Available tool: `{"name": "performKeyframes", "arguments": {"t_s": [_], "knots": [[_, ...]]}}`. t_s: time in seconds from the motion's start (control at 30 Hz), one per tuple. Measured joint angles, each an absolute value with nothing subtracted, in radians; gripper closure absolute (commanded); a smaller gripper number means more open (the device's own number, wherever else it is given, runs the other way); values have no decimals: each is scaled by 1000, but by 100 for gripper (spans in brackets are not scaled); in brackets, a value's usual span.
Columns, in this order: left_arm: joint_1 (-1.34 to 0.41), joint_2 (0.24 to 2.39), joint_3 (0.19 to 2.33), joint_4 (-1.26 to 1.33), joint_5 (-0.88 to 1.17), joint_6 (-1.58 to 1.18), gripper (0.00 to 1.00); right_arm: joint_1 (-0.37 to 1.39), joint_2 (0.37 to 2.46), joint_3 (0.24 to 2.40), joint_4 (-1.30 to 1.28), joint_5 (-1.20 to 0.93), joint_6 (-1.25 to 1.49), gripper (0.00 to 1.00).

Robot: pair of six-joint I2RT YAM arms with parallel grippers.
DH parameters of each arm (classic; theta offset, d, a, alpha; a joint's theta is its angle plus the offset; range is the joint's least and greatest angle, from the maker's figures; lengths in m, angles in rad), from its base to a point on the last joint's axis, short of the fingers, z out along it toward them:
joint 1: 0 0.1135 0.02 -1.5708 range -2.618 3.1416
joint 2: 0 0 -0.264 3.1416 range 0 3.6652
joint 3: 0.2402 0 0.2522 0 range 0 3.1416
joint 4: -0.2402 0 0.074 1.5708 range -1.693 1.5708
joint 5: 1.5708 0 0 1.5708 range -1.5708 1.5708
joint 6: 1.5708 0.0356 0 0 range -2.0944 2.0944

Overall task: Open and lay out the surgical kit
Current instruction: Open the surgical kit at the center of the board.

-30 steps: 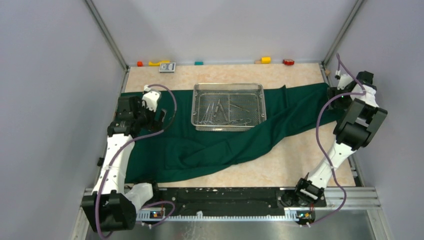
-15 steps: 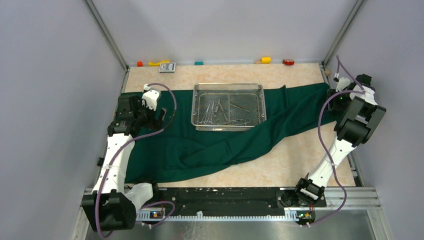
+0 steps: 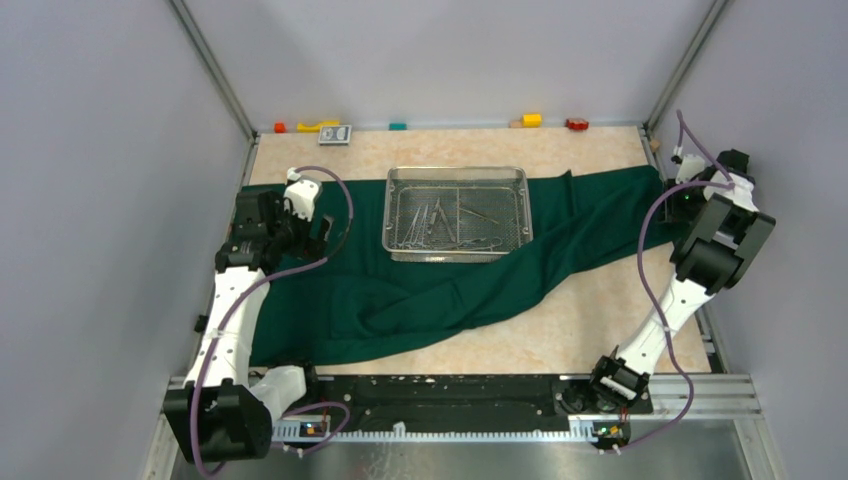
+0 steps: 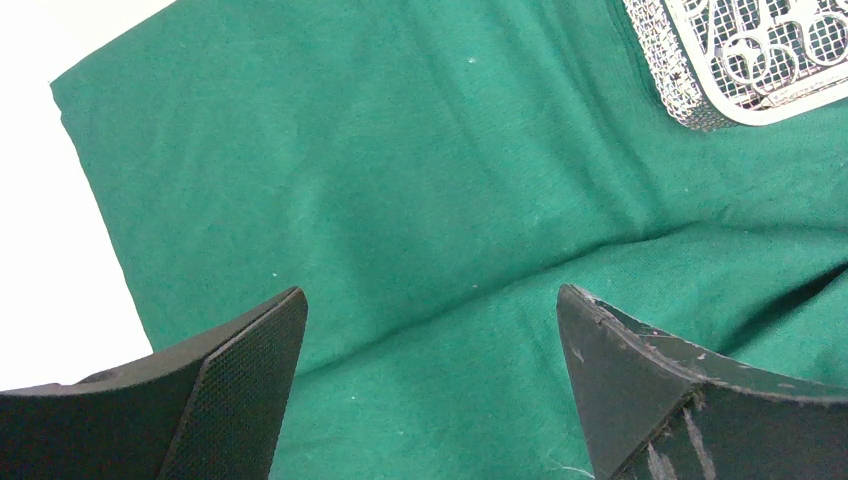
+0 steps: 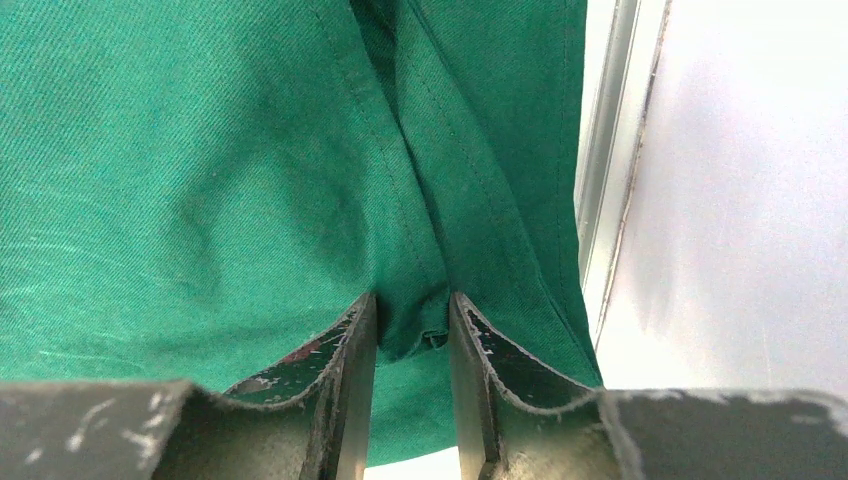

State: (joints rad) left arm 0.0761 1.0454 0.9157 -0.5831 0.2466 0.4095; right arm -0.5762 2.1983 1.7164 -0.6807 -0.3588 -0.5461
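**A:** Starting at the right gripper (image 5: 412, 322), by its own wrist camera: pinched on a stitched fold of the dark green cloth (image 5: 200, 150), with only that ridge of fabric between the scuffed fingers (image 5: 320, 400).

**B:** Visible from overhead too?

**A:** Barely. From above, just the right gripper (image 3: 672, 192) at the cloth's far-right corner, close to the right-hand frame. Impossible to read the grip from there. Up close, though: a metal rail (image 5: 605, 200) just beside the cloth's edge, then pale wall.

**B:** And on the left?

**A:** At the left gripper (image 4: 430, 292): spread wide, holding nothing, poised over flat cloth (image 4: 400, 180). Not touching. Beyond the fingertips, top right: one corner of the wire-mesh tray (image 4: 690, 95) sitting on the cloth, with ring handles of the steel instruments (image 4: 770, 55) showing through the mesh.

**B:** Whole layout?

**A:** Only from overhead. Cloth (image 3: 420, 290) spread in a band across the table (image 3: 590, 320), flat on the left, bunched in diagonal folds toward the right and running to that pinched corner. Tray (image 3: 457, 172) upright on the cloth's far middle, between the two arms, with instruments (image 3: 440, 222) lying jumbled inside. Well behind, along the back wall: small coloured blocks (image 3: 531, 119).
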Motion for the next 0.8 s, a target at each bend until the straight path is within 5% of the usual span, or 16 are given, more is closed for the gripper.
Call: {"name": "performKeyframes", "arguments": {"t_s": [0.8], "knots": [[76,1046,916,-583,247,410,1,-570,2185,1717,-715,-384,-557,79]]}}
